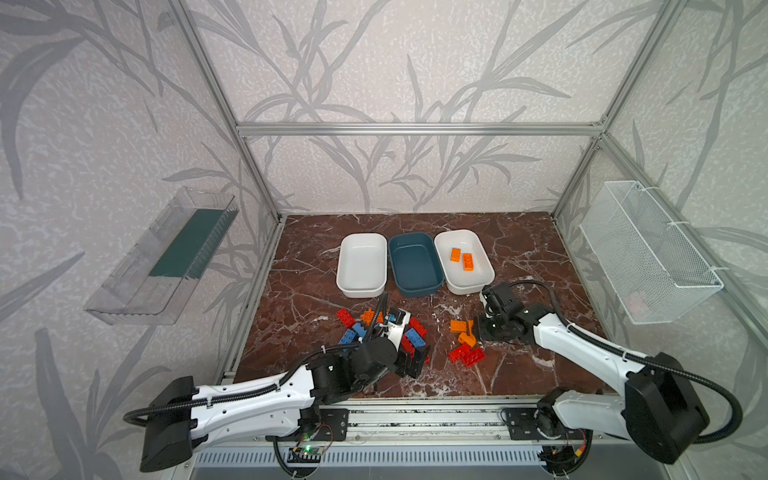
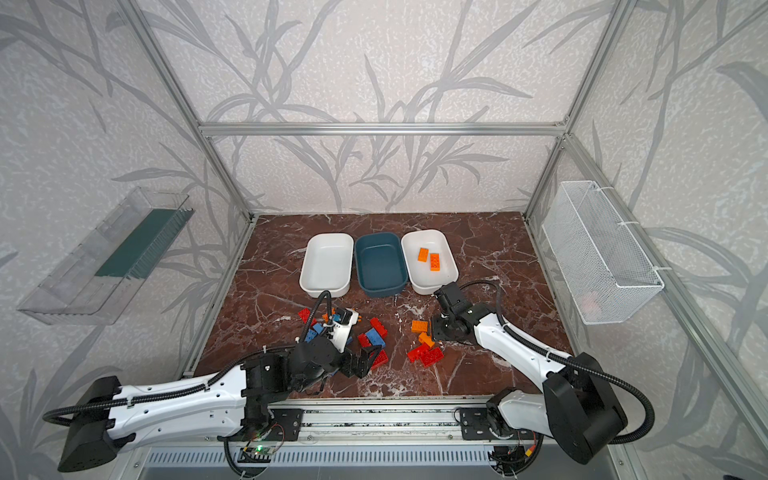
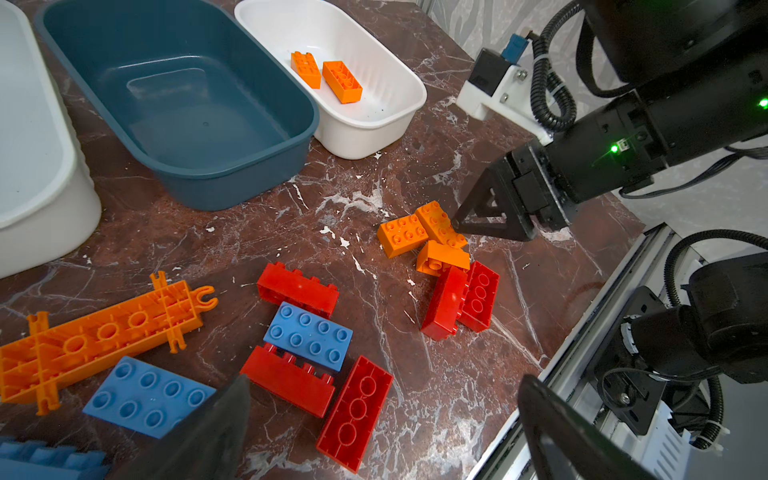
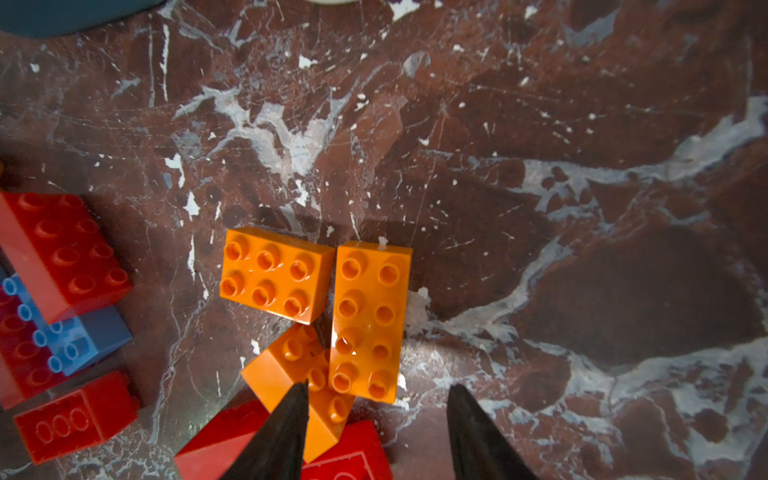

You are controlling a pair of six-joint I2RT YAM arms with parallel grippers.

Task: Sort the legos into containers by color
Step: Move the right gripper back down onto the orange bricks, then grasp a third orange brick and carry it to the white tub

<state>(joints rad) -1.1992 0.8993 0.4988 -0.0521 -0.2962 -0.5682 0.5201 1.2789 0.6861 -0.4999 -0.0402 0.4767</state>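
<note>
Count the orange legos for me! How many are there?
6. Two bricks lie in the right white tub, three bricks bunch at the right end effector, and one long toothed piece lies by the blue bricks. The left arm may hide more.

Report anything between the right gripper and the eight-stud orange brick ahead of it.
Nothing lies between the right gripper and the eight-stud orange brick; the open jaws line up on it. But a tilted orange brick touches it under one fingertip and may block that finger.
</note>
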